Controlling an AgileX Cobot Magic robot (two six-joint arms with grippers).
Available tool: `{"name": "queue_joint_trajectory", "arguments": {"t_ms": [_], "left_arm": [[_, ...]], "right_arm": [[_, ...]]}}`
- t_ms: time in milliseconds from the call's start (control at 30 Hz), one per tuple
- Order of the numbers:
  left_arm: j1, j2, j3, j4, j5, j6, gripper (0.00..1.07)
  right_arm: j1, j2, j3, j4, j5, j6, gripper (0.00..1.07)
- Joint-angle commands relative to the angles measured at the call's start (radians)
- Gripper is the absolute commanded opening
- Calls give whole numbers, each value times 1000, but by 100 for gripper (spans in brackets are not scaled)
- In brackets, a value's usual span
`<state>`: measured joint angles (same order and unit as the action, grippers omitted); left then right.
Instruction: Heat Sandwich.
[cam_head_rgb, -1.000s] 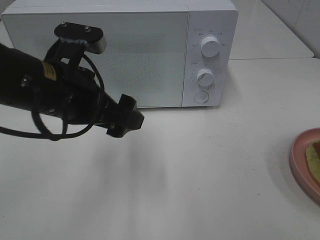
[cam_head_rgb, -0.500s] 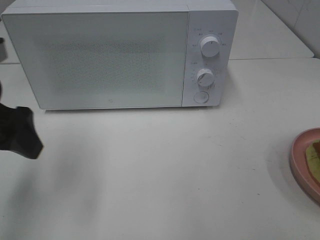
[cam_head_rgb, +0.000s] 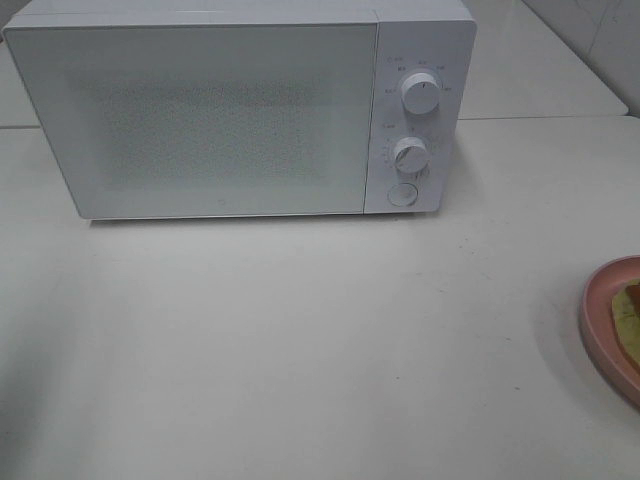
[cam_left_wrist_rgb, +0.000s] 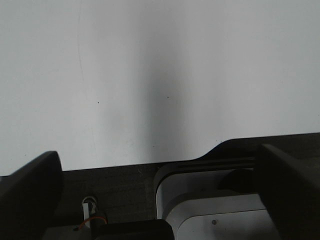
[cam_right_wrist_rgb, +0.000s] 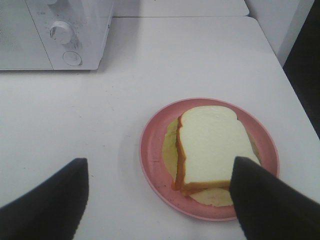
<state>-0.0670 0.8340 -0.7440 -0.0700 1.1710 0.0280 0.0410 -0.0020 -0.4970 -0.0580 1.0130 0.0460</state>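
A white microwave (cam_head_rgb: 240, 110) stands with its door closed along the rear edge of a pale worktop (cam_head_rgb: 320, 340), its front facing the camera; two round dials (cam_head_rgb: 420, 93) sit one above the other on its right-hand control panel, with a round button (cam_head_rgb: 401, 194) beneath them. The broad middle of the worktop lies bare in front of the oven. At the right edge of the worktop, well apart from the microwave, a round pink plate (cam_head_rgb: 600, 320) is cut off by the high camera's frame. It carries the sandwich (cam_right_wrist_rgb: 212, 147), which the right wrist camera shows almost in full: pale tan bread over a yellowish-green layer, lying flat on the plate and smaller than it. Neither arm appears in the high view. The left gripper (cam_left_wrist_rgb: 160, 200) has its dark fingers (cam_left_wrist_rgb: 30, 195) spread wide over the dark gap just past the worktop's near edge, holding nothing. The right gripper (cam_right_wrist_rgb: 160, 200) hangs above the near side of the plate with its fingers (cam_right_wrist_rgb: 265, 200) likewise spread wide, clear of the sandwich and empty.
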Motion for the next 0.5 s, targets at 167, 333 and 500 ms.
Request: {"name": "queue_joint_trajectory", "arguments": {"t_ms": [167,333,500], "left_arm": [[5,-329,145,7,-37,-2,97],[5,-532,227,-12,-106,-2,97],[5,-716,229,-15,-102,1,97]], "right_arm": [[-5,-30,2,-1,-15,-8,76],[-5,-30,2,-1,-15,-8,76],[-5,-30,2,-1,-15,-8,76]]}}
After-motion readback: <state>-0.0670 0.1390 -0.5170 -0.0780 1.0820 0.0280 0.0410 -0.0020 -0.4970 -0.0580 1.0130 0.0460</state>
